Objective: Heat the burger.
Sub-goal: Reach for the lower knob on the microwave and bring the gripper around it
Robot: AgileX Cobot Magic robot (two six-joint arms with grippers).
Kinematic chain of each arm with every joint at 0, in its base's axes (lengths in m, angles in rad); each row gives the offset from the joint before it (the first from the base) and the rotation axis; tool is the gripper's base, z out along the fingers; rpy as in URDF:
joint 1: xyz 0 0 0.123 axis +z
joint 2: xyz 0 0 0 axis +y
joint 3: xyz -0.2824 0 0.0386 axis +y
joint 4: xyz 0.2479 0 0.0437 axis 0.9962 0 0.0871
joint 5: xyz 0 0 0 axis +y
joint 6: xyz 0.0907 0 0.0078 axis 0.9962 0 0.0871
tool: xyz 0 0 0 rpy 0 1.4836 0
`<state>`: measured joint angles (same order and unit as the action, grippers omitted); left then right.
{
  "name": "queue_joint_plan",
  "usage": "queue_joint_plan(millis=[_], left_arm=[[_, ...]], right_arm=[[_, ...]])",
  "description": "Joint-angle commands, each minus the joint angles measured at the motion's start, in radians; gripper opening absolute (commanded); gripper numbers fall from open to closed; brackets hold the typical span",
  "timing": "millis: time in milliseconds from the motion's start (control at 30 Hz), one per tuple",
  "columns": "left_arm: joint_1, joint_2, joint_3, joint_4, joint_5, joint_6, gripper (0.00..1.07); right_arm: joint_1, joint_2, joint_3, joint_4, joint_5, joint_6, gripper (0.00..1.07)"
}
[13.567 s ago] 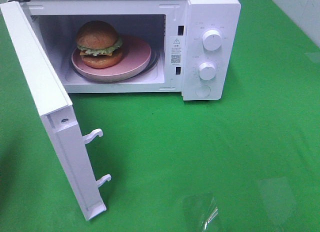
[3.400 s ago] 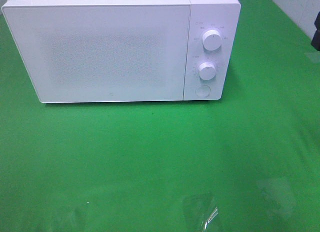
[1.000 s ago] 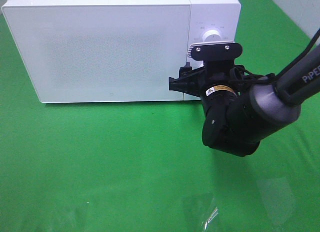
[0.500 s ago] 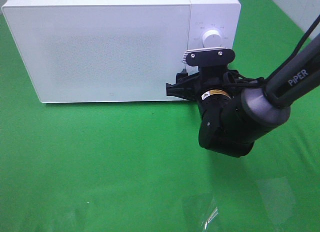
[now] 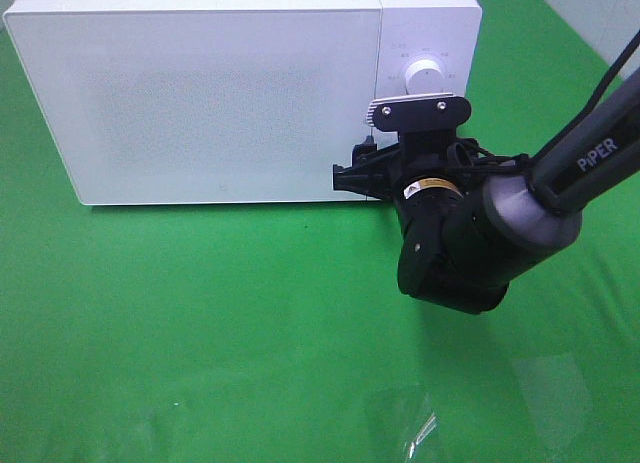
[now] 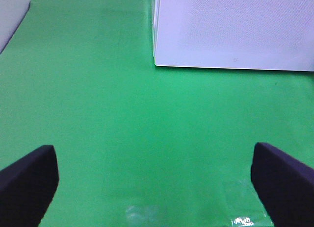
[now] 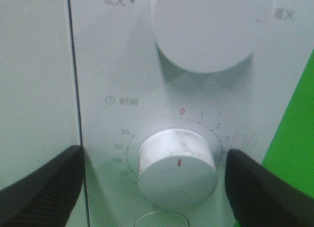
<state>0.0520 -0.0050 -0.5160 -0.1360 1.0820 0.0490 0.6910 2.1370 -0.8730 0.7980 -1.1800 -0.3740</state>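
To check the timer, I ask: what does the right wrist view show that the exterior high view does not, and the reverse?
Only the right wrist view shows the timer knob, its red mark pointing at 0, framed by the open right gripper. Only the exterior high view shows the whole microwave, door closed. Both show the upper knob and green cloth.

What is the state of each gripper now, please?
Left gripper: open, holding nothing.
Right gripper: open, one jaw on each side of the timer knob, not closed on it.
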Motion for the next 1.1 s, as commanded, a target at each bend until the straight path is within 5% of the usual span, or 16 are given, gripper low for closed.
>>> queue_joint_plan(millis=[33,1100], left_arm=[[0.000,-0.015,0.001,-0.001,-0.012,-0.001,1.00],[0.000,-0.015,0.001,-0.001,-0.012,-0.001,1.00]], right_arm=[[-0.009,-0.019,-0.006,0.013,-0.023,-0.014,0.76],[-0.027,-0.027,0.015,-0.010,-0.015,-0.006,0.76]])
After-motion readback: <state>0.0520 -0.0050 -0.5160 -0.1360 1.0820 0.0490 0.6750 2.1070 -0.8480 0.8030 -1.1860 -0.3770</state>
